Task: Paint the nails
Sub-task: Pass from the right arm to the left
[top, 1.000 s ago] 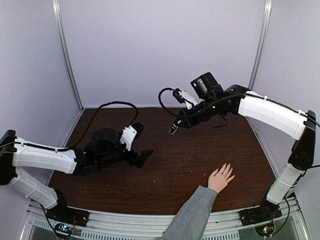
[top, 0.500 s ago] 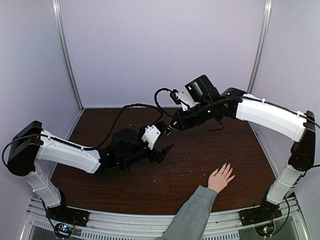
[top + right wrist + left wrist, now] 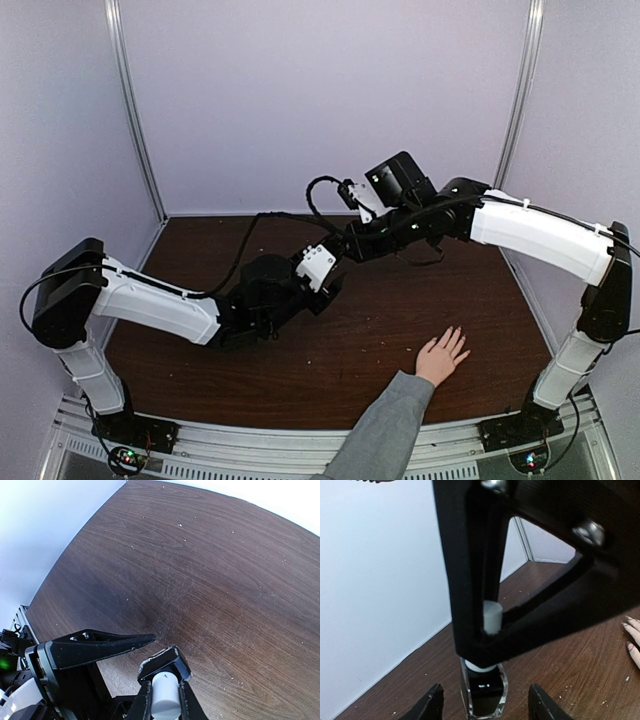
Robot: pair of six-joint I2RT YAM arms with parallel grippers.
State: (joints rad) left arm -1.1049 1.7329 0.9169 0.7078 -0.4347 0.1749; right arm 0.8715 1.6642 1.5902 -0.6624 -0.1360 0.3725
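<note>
The table (image 3: pixel 450 290) is dark brown wood with tiny pale crumbs on it. Pale walls (image 3: pixel 320 100) stand around it. A hand (image 3: pixel 441 358) in a grey sleeve (image 3: pixel 385 425) lies flat near the front edge on the right, with its fingers spread. Its nails (image 3: pixel 625 625) are small and pale. The right end effector (image 3: pixel 164 692) is clamped on the white cap of a polish bottle (image 3: pixel 484 697) over the middle. The left end effector (image 3: pixel 487 707) has its fingers apart, one on each side of the bottle, not touching.

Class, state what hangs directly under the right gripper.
A small glass bottle of dark polish, held by its white cap in the right gripper; the jaws cover most of that cap.
</note>
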